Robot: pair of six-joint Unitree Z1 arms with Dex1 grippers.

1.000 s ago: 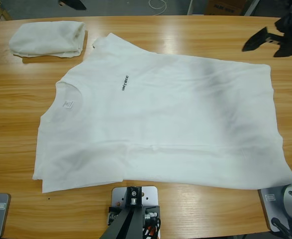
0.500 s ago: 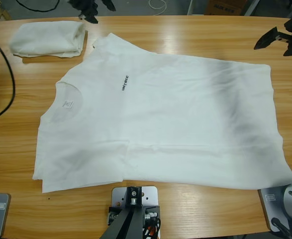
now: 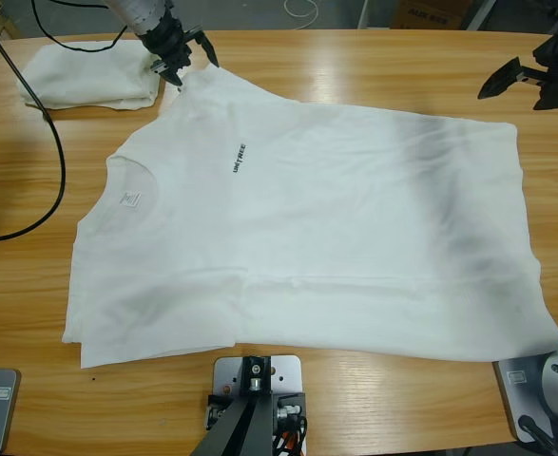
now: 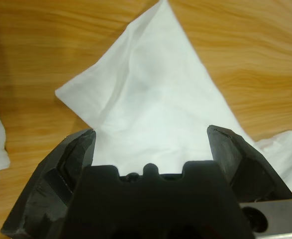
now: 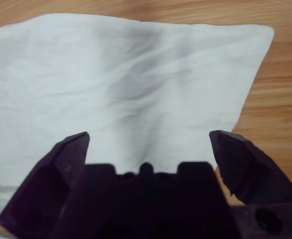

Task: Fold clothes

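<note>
flat across the middle of the wooden table [image 3: 355, 66] lies the lettered t-shirt [image 3: 336, 237] — its collar to the left. over its far-left sleeve corner hangs the left gripper [image 3: 177, 54], jaws spread, just beside the folded t-shirt [image 3: 88, 76] at far left. well off at far right — the right gripper [image 3: 518, 81], jaws spread too, hangs above bare wood by the hem.

The left arm came in from the upper left corner of the high view, its silver forearm angled down toward the worktop with black cables trailing behind it. Its left claw [image 3: 179, 55] pointed downward, and in the left wrist view the left claw [image 4: 150, 142] had its two black jaws spread wide apart with nothing pinched between them. The right arm entered at the upper right edge. Its right claw [image 3: 518, 78] hung above the worktop, tilted toward the middle, and the right wrist view showed the right claw [image 5: 148, 144] with jaws likewise parted wide.
</note>
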